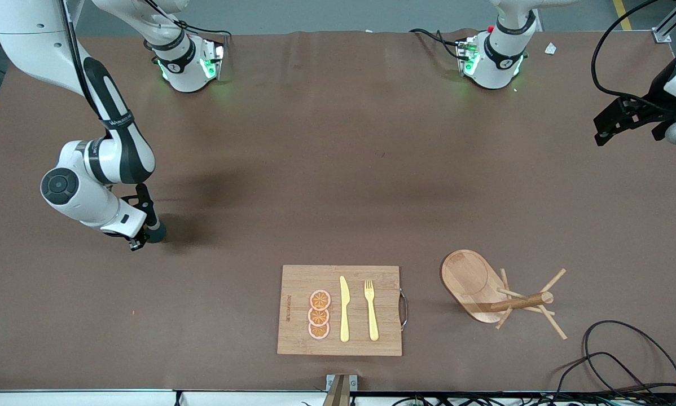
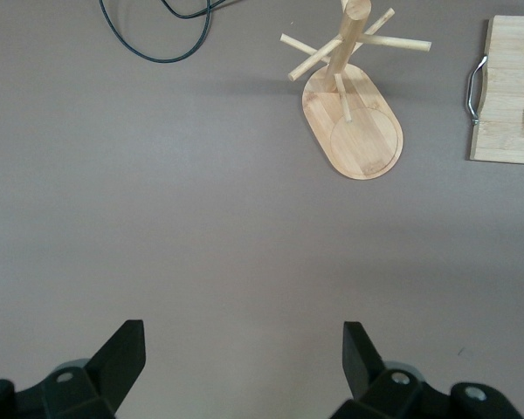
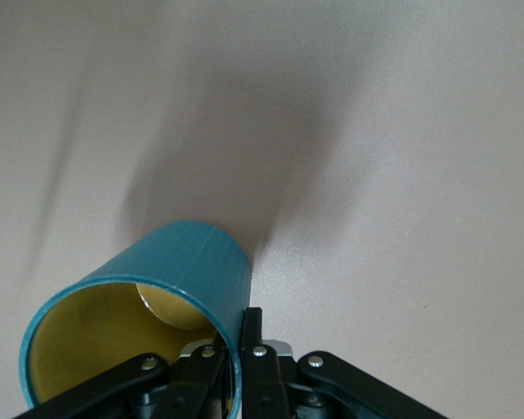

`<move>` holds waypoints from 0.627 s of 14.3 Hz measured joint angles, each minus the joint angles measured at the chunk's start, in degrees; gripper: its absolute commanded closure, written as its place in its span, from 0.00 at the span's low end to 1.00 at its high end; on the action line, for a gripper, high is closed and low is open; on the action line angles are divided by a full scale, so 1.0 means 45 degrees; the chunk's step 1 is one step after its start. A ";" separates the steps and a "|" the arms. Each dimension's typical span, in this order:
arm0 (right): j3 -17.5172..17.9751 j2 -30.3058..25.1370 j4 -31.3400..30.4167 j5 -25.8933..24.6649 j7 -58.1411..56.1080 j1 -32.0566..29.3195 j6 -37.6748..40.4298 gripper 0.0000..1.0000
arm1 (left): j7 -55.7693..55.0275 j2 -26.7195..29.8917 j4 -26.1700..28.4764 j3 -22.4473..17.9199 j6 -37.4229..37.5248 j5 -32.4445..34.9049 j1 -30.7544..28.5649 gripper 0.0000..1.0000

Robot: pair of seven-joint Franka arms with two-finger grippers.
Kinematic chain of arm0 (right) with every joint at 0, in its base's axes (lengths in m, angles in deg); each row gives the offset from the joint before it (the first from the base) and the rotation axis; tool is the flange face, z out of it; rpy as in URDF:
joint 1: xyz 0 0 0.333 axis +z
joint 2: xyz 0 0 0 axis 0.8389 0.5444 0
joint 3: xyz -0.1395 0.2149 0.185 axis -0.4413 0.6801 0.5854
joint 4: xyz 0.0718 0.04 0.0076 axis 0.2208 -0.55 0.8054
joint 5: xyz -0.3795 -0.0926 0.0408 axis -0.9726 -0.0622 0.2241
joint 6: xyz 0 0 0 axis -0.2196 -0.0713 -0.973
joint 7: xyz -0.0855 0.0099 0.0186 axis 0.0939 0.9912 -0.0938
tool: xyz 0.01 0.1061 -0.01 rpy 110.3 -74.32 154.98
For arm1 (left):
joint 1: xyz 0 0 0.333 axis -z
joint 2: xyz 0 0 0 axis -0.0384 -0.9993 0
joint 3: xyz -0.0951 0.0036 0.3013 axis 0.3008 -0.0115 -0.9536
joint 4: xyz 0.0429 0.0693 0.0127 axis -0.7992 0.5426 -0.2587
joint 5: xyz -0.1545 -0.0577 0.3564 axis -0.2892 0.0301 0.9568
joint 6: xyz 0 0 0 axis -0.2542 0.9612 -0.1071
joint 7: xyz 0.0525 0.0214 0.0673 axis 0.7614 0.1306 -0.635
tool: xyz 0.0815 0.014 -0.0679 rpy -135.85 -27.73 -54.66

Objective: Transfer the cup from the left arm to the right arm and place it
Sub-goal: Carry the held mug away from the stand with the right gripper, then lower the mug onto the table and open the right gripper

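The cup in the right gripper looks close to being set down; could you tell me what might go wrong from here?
The right gripper pinches only the rim wall of the cup, one finger inside, so it could slip or twist. The cup looks tilted over the bare table; released that way, it may tip or roll. The left gripper waits open at the table's edge, too far off to help.

A: Brown bench [image 1: 338, 169], matte covering, both arm bases mounted along one long edge.

B: Lying on it?

A: Wooden cutting board [image 1: 293, 282] near the front-camera edge. Wooden peg rack [image 1: 473, 279] beside it, toward the left arm's end. Loops of black cable [image 1: 626, 349] at that same corner. Small white scrap [image 1: 551, 48] close to the left arm's base.
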 measured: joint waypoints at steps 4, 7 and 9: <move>0.0005 -0.0022 0.0443 0.0000 -0.0151 -0.0001 0.0848 0.00 | 0.0003 0.0000 0.0018 0.0000 0.0000 0.0000 0.0000 0.00; -0.0017 -0.0199 0.2380 0.0471 0.0666 -0.0044 0.4482 0.00 | 0.0014 0.0000 0.0035 0.0000 0.0000 0.0000 0.0000 0.00; -0.0045 -0.0340 0.3742 0.1369 0.1923 -0.0245 0.6472 0.00 | 0.0019 -0.0001 0.0052 0.0004 0.0000 0.0000 0.0000 0.00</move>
